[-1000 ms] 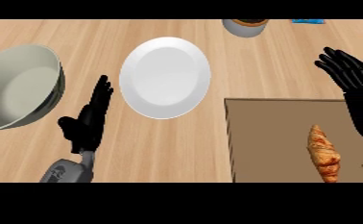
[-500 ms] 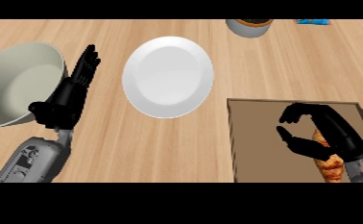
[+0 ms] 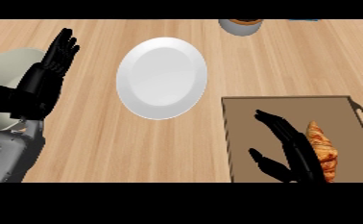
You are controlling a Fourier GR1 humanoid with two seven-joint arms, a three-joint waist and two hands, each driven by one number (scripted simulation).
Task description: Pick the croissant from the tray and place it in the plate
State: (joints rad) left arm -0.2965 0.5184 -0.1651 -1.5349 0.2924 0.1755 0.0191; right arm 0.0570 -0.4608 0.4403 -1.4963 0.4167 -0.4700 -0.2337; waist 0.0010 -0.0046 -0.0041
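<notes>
Head view: croissant (image 3: pixel 322 150) lying on the brown tray (image 3: pixel 241 122) at lower right; right robot hand (image 3: pixel 294 153) just beside its left edge, fingers extended, holding nothing; white plate (image 3: pixel 162 78) on the desk (image 3: pixel 284 64); left robot hand (image 3: pixel 50 76) open, resting at left.

surface (image 3: pixel 106 151): light wood, fine grain streaks
plate (image 3: pixel 162 78): plain white, no pattern
tray (image 3: pixel 245 122): flat brown, darker rim
croissant (image 3: pixel 323 151): golden orange-brown with darker ridges
left hand (image 3: pixel 53 71): black, on a grey forearm
right hand (image 3: pixel 294 148): black too
bowl (image 3: pixel 14 67): pale greyish off-white
cup (image 3: pixel 239 26): grey, brownish on top
</notes>
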